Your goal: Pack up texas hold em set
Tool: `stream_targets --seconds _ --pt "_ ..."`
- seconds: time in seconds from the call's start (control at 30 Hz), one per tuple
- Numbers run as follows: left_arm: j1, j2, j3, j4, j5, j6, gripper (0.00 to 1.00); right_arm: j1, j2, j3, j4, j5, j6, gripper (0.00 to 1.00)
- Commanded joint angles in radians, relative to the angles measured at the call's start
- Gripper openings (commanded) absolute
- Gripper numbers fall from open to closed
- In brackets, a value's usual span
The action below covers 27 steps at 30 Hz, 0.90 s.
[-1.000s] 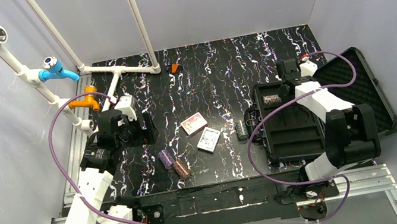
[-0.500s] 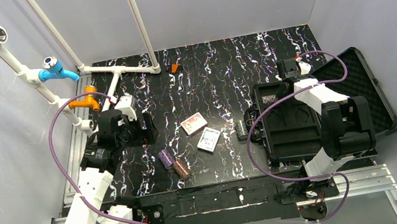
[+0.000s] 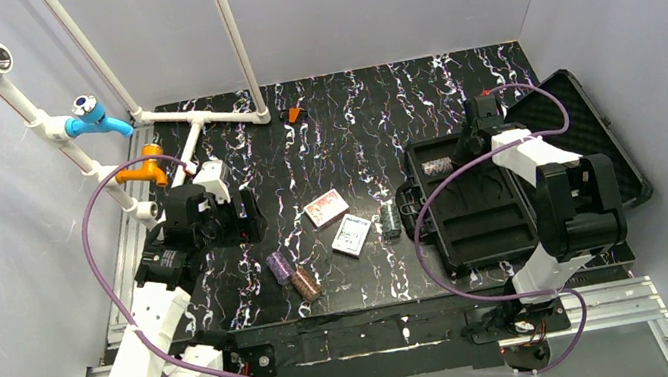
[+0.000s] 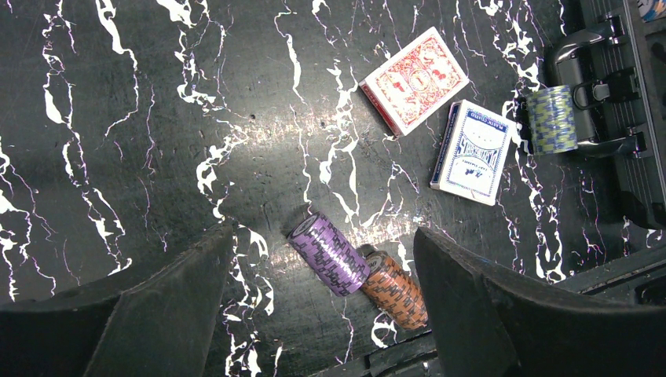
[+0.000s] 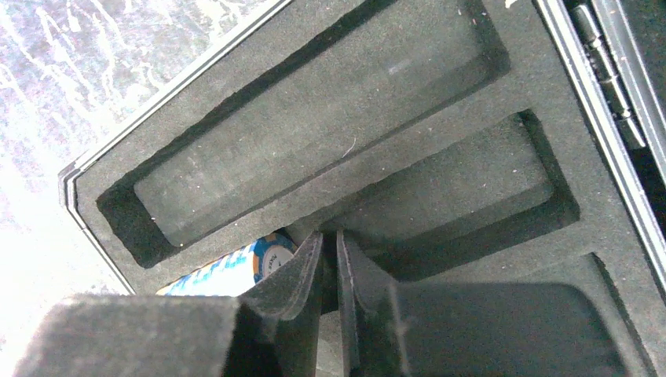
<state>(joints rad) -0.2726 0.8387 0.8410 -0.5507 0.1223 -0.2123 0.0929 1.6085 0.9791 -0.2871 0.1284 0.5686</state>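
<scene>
Top external view: case (image 3: 488,217) open, lid back so foam slots reachable. Right fingers (image 5: 290,287) nearly closed, empty, inside case beside slotted blue-white chips (image 5: 236,269). Left fingers (image 4: 165,314) wide, ready, left of case above purple stack (image 4: 330,255), brown stack (image 4: 395,289); green stack (image 4: 551,119), red deck (image 4: 415,78), blue-white deck (image 4: 473,151) unpacked beside case.

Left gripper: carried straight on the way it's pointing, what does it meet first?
Probably the bare table beyond the purple chip stack, lying on its side between the open left gripper's jaws; depth is unclear, so possibly the stack itself.
</scene>
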Motion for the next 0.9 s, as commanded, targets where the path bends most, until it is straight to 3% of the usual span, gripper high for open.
stream_targets --seconds 0.0,0.13,0.23,0.4,0.6,0.87 --pt "-0.005 -0.007 0.017 -0.005 0.001 0.01 0.83 0.018 0.029 0.018 0.007 -0.108 -0.033 0.24" --pt "-0.004 -0.007 0.017 -0.005 0.002 0.011 0.83 0.02 0.009 0.041 -0.029 -0.07 -0.061 0.42" --pt "-0.005 -0.006 0.017 -0.005 0.003 0.011 0.83 0.019 -0.017 0.058 -0.057 -0.035 -0.071 0.68" --pt "-0.005 -0.008 0.017 -0.005 0.002 0.011 0.83 0.02 -0.066 0.105 -0.112 0.006 -0.083 0.96" --pt "-0.005 -0.007 0.018 -0.006 0.003 0.011 0.83 0.06 -0.126 0.159 -0.181 0.023 -0.098 0.98" --pt "-0.005 -0.01 0.019 -0.006 0.008 0.01 0.83 0.208 -0.183 0.207 -0.27 0.035 -0.081 0.98"
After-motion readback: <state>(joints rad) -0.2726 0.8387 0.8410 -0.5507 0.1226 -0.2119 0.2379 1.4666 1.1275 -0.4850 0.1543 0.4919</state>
